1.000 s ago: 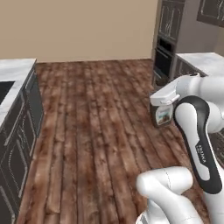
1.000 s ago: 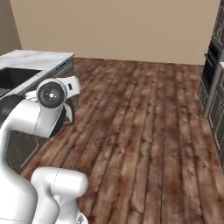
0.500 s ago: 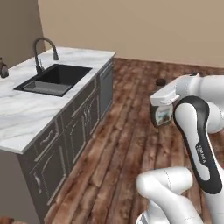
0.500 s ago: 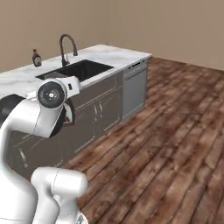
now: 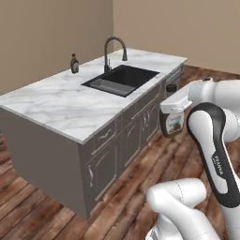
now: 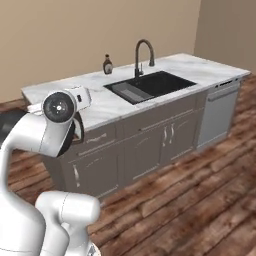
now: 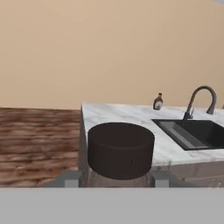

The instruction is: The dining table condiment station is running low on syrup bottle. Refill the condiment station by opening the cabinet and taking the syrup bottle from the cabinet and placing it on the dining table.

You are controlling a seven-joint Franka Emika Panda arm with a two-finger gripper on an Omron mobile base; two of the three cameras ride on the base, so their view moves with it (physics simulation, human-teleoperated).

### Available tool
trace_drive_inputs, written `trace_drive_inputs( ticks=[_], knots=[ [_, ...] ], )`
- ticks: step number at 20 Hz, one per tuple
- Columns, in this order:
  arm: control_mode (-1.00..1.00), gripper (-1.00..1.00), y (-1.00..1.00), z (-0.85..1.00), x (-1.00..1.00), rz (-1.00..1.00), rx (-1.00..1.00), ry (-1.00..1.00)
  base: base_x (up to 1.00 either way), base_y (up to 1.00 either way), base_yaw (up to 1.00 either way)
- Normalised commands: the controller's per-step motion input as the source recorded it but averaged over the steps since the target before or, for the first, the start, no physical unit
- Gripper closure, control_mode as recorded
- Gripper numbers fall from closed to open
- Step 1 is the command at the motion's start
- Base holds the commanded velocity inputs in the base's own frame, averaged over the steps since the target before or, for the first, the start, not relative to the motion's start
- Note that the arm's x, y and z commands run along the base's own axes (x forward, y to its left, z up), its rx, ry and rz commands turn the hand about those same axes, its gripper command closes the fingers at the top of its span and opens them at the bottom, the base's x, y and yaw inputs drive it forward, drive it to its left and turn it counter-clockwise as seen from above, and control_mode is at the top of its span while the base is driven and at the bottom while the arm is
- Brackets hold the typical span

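Left base view: the dining table, a marble-topped island, runs from centre left toward the upper right of the frame, with its black sink and arched faucet near the far end. A small dark bottle stands upright on the marble at upper left, near the faucet. At centre right the gripper is closed on the syrup bottle, held upright off the table's near side, its label facing the camera.

Right base view: the table crosses the middle of the frame, sink and faucet at upper centre, the small bottle just left of the faucet. The arm's wrist sits at centre left, hiding the gripper.

Hand view: the syrup bottle's black cap fills the lower centre between the two fingertips, which press its sides. Beyond, the table lies at centre right, with the small bottle, faucet and sink.
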Motion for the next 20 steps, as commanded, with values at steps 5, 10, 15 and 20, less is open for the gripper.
trace_drive_inputs(
  ticks=[5,10,15,20],
  knots=[
    [1.00,1.00,0.00,0.00,0.00,0.00,0.00,0.00,0.36,1.00,0.15],
    [1.00,1.00,0.00,0.00,0.00,0.00,0.00,0.00,0.44,1.00,0.02],
    [1.00,1.00,0.00,0.00,0.00,0.00,0.00,0.00,0.51,1.00,-0.03],
    [1.00,1.00,0.00,0.00,0.00,0.00,0.00,0.00,0.69,1.00,-0.15]
  ],
)
